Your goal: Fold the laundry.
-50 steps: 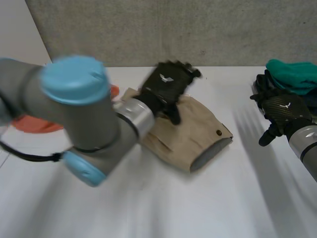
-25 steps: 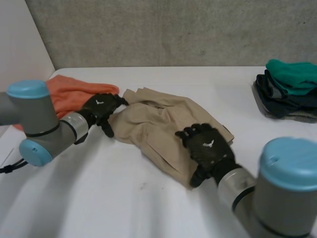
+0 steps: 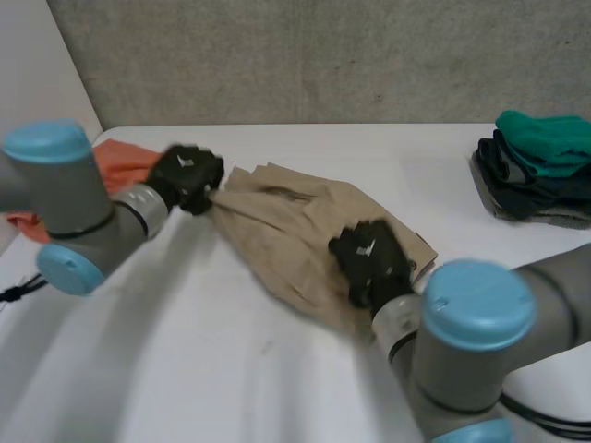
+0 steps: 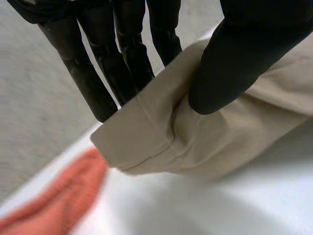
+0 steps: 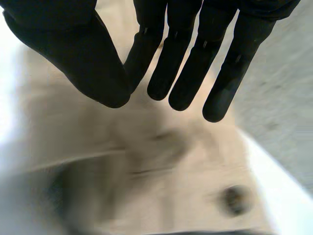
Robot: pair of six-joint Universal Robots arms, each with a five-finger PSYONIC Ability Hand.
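Observation:
A tan pair of shorts [image 3: 286, 231] lies across the middle of the white table [image 3: 231, 369]. My left hand [image 3: 185, 177] is at the garment's left end. In the left wrist view its thumb [image 4: 230, 73] presses a hemmed edge of the tan cloth [image 4: 146, 142] against the fingers [image 4: 117, 63] behind it, so the hem is pinched. My right hand [image 3: 369, 258] is over the waistband end at the right. In the right wrist view that hand [image 5: 181, 58] hangs with straight fingers just above the tan cloth [image 5: 146, 161], with nothing between thumb and fingers, near a dark button [image 5: 234, 199].
An orange cloth [image 3: 120, 157] lies at the table's left edge behind my left arm, and in the left wrist view the orange cloth [image 4: 54, 196] sits just beyond the pinched hem. A stack of folded dark and teal clothes [image 3: 540, 166] sits at the far right.
My left hand has closed on the shorts' left hem and drawn it up, pulling the cloth taut. My right hand has moved left onto the waistband end.

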